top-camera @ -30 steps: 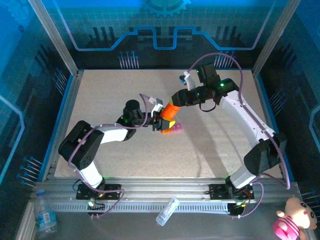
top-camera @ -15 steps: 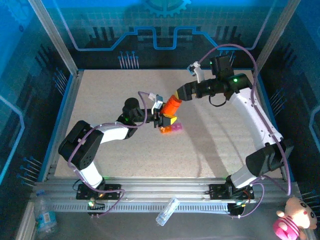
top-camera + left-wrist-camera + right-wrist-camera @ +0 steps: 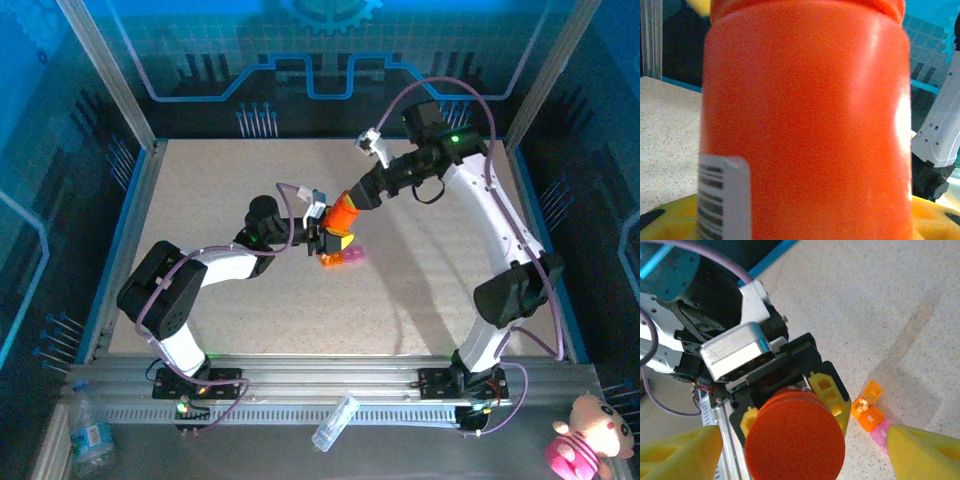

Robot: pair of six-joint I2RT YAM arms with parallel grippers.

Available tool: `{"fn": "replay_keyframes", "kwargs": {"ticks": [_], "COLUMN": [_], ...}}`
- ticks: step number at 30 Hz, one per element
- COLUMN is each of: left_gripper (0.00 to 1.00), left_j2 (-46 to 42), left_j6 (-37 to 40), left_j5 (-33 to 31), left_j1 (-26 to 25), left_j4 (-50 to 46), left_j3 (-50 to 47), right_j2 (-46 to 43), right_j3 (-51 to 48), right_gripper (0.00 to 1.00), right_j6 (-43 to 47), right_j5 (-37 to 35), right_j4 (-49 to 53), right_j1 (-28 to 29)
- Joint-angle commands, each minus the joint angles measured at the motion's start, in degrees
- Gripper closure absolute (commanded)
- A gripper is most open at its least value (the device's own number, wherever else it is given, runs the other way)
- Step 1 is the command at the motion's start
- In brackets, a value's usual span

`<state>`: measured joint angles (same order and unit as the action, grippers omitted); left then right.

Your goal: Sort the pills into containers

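1. Top external view: the left jaws, near the bench's (image 3: pixel 200 180) centre, are clamped on an upright orange bottle (image 3: pixel 343 214).
2. Just beside the bottle's foot, on its near-right side, the containers (image 3: pixel 341 259) lie on the bench as an orange-and-pink strip.
3. The right jaws hang above the bottle, spread wide either side of its cap (image 3: pixel 795 440).

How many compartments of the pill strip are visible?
3: two orange compartments beside the bottle, and a pink compartment joined to them. The small orange piece beyond may be a lid; the yellow finger may hide more.
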<state>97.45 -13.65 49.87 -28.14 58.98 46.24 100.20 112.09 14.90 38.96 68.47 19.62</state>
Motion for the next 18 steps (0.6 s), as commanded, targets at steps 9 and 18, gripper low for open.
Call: {"fn": "replay_keyframes", "kwargs": {"ticks": [9, 18], "left_gripper": [1.0, 1.0], "left_j2": [-2.44, -2.28], "left_j6": [0.01, 0.02], "left_j5": [1.73, 1.73], "left_j1": [-0.2, -0.24], "left_j4": [1.05, 1.03], "left_j3": [1.2, 1.31], "right_j2": [1.26, 0.55], "right_j3": [-0.33, -3.12], "right_gripper": [0.3, 0.45], "right_j6": [1.11, -0.03], "right_j5": [1.62, 3.45], "right_j4": [1.54, 0.08], "right_j1": [0.6, 0.6]}}
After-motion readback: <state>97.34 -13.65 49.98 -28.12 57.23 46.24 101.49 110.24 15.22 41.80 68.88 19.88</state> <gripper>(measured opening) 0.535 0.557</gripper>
